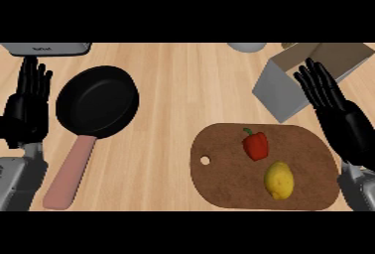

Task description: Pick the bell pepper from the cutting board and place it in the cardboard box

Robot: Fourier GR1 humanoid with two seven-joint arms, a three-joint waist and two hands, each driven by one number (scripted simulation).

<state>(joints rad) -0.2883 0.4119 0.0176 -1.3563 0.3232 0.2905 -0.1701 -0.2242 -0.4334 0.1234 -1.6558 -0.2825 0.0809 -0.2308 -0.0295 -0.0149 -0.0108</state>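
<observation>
The bell pepper (255,146) is bright red with a green stem, lying beside a yellow lemon (279,180) on a mottled brown cutting board (227,168). The frying pan (97,101) is black with a dusty pink handle (the counter (190,84) beneath shows pale wood grain). The cardboard box (293,84) looks tan with grey sides.

The wooden counter (183,84) carries a black pan (97,101) with a pink handle, just right of the left hand (26,111). A brown cutting board (227,168) lies just left of the right hand (337,111); a cardboard box (282,92) stands beside its fingers.
</observation>
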